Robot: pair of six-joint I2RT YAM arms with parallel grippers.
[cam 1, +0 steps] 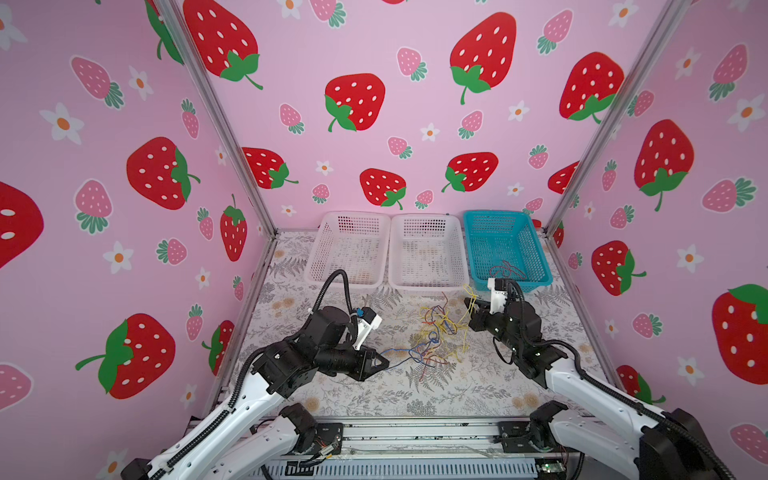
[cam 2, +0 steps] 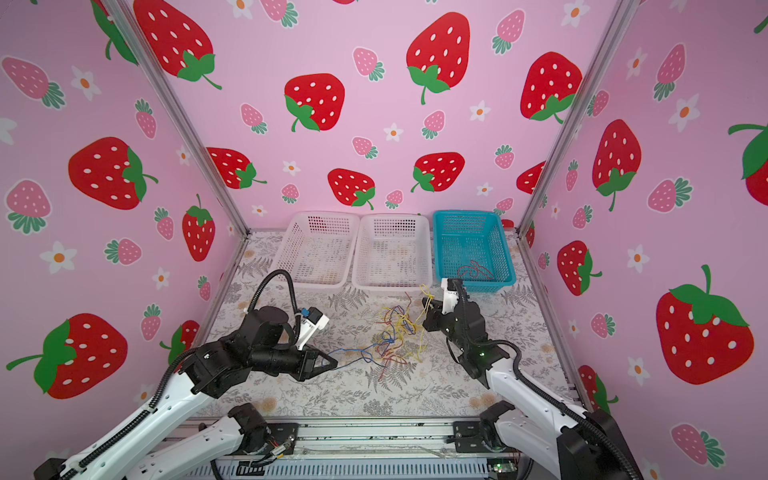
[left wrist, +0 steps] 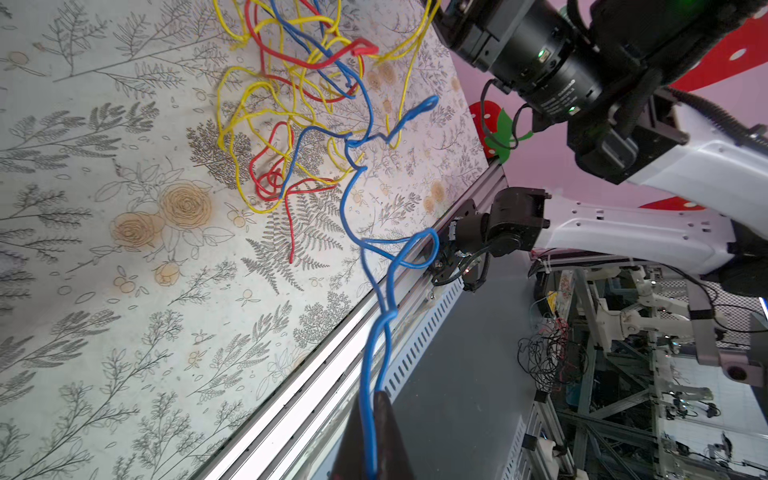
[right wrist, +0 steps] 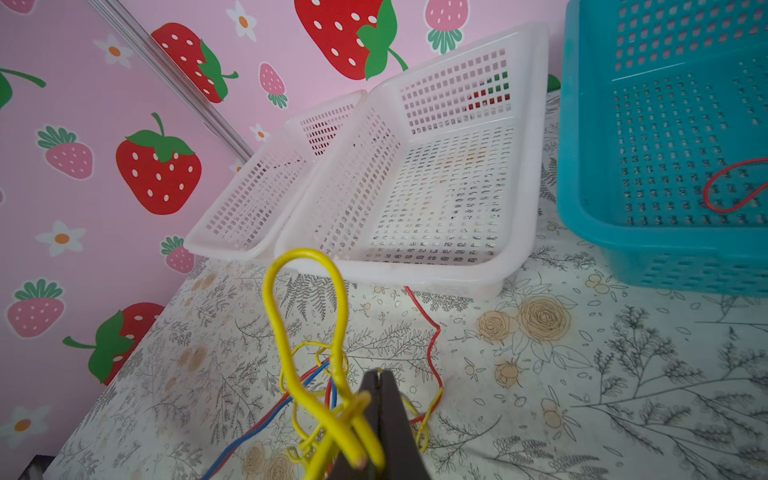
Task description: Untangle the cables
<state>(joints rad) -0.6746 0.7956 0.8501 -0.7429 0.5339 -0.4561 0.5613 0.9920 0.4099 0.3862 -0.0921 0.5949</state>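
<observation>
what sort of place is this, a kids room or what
Most likely a robotics lab cell, not a room: printed panels on an aluminium frame box in a table with robot arms, and the left wrist view shows more rigs beyond it.

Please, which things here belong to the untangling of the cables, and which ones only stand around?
For the job:
tangle of cables
blue cable, pinched by the left gripper
yellow cable, pinched by the right gripper
red cable, already in the blue basket

Standing by:
left white basket
middle white basket
floral tablecloth
</observation>
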